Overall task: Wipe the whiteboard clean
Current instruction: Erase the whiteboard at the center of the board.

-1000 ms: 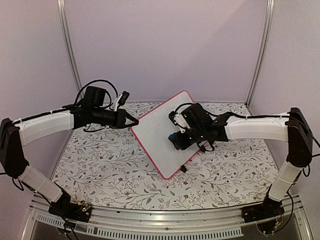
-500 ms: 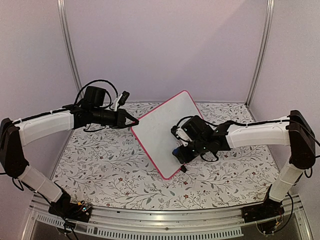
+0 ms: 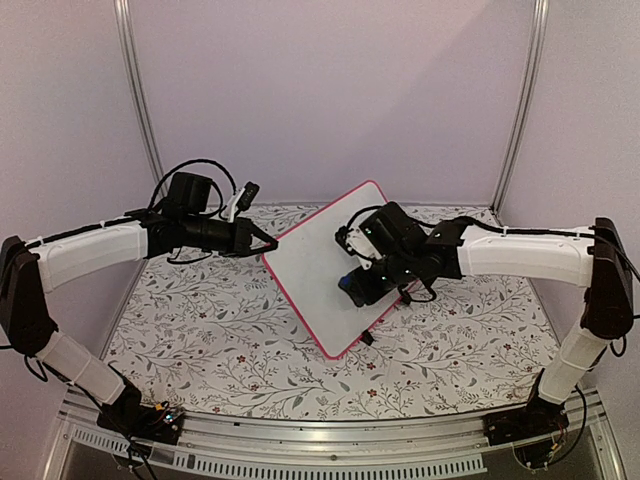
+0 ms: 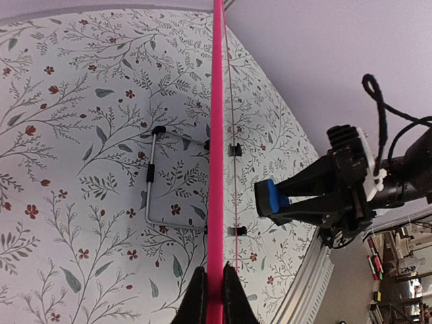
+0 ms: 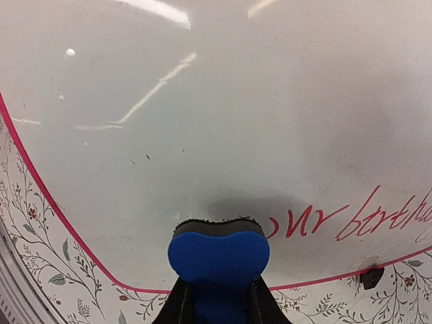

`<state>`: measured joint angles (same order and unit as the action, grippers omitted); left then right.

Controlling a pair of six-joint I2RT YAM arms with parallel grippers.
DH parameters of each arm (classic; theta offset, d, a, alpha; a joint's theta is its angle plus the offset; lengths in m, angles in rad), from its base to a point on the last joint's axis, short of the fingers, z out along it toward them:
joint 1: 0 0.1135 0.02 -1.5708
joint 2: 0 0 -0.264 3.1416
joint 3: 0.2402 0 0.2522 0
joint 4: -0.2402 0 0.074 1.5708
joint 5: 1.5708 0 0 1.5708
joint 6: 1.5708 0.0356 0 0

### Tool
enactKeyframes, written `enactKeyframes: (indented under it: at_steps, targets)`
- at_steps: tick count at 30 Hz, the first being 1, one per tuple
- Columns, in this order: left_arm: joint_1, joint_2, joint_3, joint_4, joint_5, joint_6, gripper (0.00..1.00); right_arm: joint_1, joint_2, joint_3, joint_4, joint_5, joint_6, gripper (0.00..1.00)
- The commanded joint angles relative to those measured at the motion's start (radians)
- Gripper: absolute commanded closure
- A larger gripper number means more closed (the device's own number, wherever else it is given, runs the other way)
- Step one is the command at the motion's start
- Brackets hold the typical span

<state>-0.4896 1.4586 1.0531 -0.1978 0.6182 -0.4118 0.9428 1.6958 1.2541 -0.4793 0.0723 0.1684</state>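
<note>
Item: whiteboard (image 3: 318, 268), white face, pink-red rounded frame.
Position: middle of the floral-patterned counter (image 3: 200, 330), toward 12 o'clock in the top view; propped up at a tilt and turned like a diamond, one corner at 12 o'clock, one at 6 o'clock.
Support: thin wire stand (image 4: 150, 182) behind the board, resting on the counter; two small black clips (image 4: 234, 150) on the frame edge.
Markings: red handwriting (image 5: 337, 217) along the lower frame, at 3 o'clock of the eraser in the right wrist view; the rest of the visible face is wiped, with faint specks.
Left claw (image 3: 268, 243): closed tight on the frame at the board's 9 o'clock corner, one finger on each face.
Right claw (image 3: 350, 286): closed nearly all the way on a blue eraser (image 5: 218, 255), gripping it by its sides.
Eraser: dark pad held just off the board face, near the lower frame, just beside the start of the writing.
</note>
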Motion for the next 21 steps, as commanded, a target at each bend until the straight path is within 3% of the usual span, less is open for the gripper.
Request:
enactKeyframes:
  at_steps: [1,8,21]
  targets:
    - [-0.015,-0.012,-0.002,0.017,0.030,0.035,1.00,-0.025,-0.020,0.118,-0.020,0.056,-0.062,1.00]
    - [-0.016,-0.011,-0.002,0.017,0.031,0.036,1.00,-0.049,0.058,0.158,-0.007,0.043,-0.092,1.00]
    - [-0.017,-0.006,-0.001,0.016,0.035,0.034,1.00,-0.048,0.035,-0.036,0.024,-0.046,-0.036,1.00]
